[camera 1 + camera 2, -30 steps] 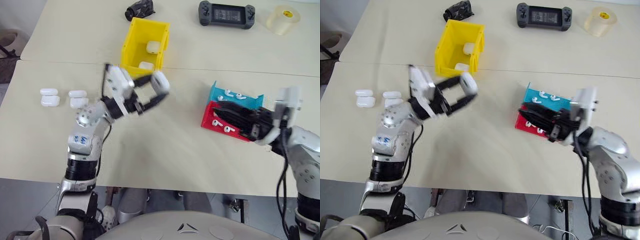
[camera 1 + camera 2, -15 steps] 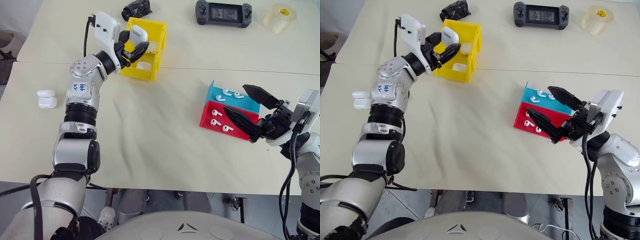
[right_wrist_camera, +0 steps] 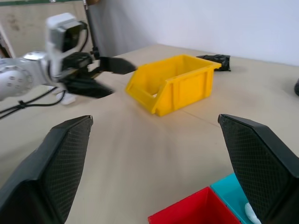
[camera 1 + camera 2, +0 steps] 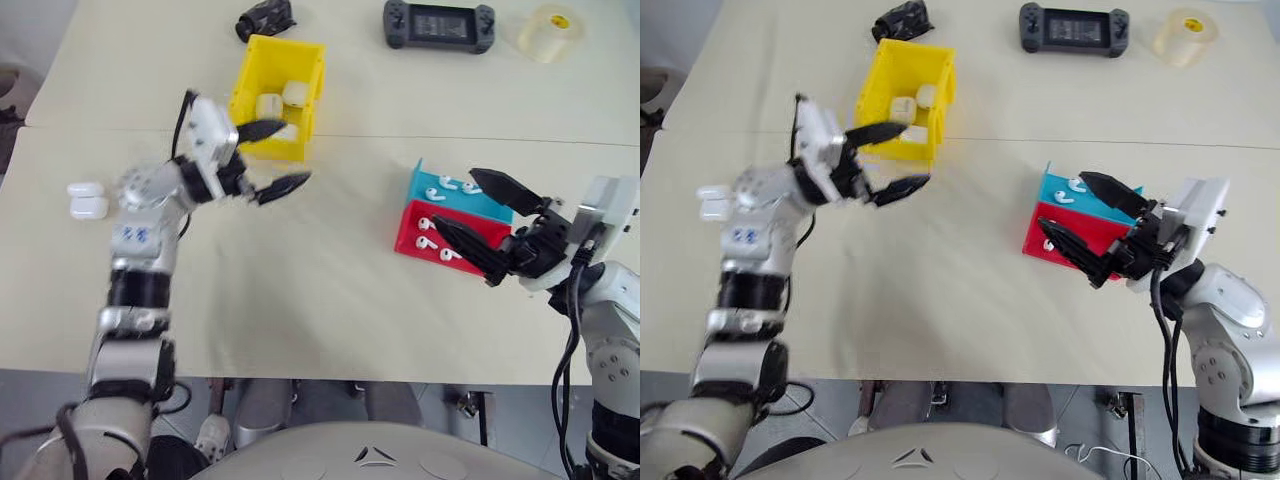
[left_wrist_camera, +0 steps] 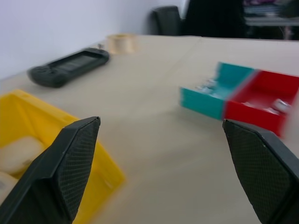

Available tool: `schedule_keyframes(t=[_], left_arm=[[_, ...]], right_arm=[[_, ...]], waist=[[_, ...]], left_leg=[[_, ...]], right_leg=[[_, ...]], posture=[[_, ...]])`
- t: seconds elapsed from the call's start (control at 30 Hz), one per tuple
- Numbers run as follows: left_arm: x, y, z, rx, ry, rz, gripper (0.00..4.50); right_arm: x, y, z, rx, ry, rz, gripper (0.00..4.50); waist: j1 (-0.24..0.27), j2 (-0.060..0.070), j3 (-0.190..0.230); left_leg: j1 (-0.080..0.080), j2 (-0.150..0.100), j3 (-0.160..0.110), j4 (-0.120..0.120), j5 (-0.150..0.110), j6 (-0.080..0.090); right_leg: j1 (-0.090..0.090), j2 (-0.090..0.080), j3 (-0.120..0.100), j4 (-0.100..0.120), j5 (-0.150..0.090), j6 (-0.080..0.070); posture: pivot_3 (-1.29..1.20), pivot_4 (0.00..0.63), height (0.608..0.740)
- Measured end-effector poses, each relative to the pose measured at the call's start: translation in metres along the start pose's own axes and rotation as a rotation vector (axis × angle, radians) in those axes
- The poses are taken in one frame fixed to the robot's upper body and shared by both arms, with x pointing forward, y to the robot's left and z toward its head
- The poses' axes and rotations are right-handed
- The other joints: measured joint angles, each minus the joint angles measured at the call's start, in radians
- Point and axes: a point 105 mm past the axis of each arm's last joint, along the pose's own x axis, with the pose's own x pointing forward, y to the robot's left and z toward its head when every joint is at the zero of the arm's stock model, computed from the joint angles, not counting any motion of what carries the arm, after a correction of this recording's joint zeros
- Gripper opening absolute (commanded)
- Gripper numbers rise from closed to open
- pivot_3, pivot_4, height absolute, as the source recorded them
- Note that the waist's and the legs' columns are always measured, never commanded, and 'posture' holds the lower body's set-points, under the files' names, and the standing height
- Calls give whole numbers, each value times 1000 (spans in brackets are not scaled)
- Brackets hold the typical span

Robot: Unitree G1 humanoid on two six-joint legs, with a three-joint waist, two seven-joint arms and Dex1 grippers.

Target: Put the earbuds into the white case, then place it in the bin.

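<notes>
Three white cases (image 4: 277,107) lie inside the yellow bin (image 4: 305,85); both grippers empty.
Left gripper (image 4: 267,158) hangs just outside the bin's near wall, fingers spread wide, nothing between them. Right gripper (image 4: 480,222) stands over the near edge of the red tray (image 4: 415,214), well apart from the bin, jaws likewise wide and empty. Earbuds (image 4: 432,233) lie loose in the red tray and in the blue tray (image 4: 433,195) behind it. Two further cases (image 4: 88,201) sit well off the bin's side, beyond the left arm. Bare tabletop (image 4: 330,270) lies open between bin and trays.
</notes>
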Motion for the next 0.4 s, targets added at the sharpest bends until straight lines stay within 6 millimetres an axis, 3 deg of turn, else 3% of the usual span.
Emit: schedule_keyframes(t=[0.1,0.17,0.27,0.4], left_arm=[[-31,-25,-11,-64,41,-4,4465],[-42,-26,-7,-53,50,25,4465],[-46,-24,8,12,29,63,4465],[-45,-22,10,19,11,102,4465]], right_arm=[[-3,-5,-2,-22,32,36,4500],[-4,-6,-3,-30,46,61,4500],[-11,-2,-7,-39,80,121,4500],[-24,-4,-19,-27,130,130,4500]], waist=[[5,0,0],[19,0,0],[33,0,0],[30,0,0]], left_leg=[[0,1,-1,0,0,0],[0,0,-2,1,0,0],[0,-1,-2,1,-1,2],[-1,-2,-2,1,-4,4]], right_leg=[[1,0,0,0,0,-1],[2,-1,-1,-1,0,-1],[2,-2,-1,-2,0,-1],[2,-2,-1,-2,0,0]], posture=[[0,150,740],[0,150,740],[0,150,740],[0,150,740]])
